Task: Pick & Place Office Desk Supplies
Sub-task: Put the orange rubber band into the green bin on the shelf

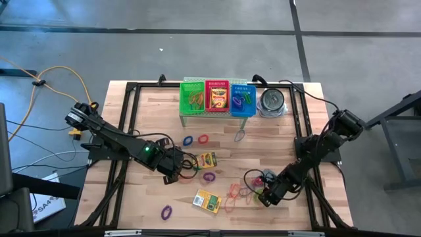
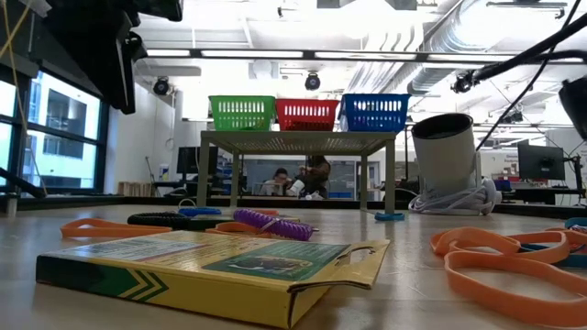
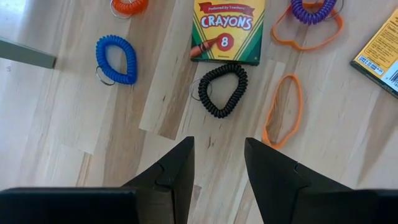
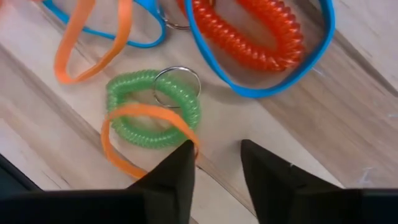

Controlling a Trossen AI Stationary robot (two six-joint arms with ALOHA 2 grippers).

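Your right gripper (image 4: 214,163) is right down on the worktop (image 1: 289,131), fingers narrowed to a small gap with nothing between them. The orange band (image 4: 134,134) sits just off one fingertip, draped over the green coil (image 4: 149,109). Its long axis runs across the fingers. The left gripper (image 3: 217,165) hovers partly open and empty near the black coil (image 3: 222,90).
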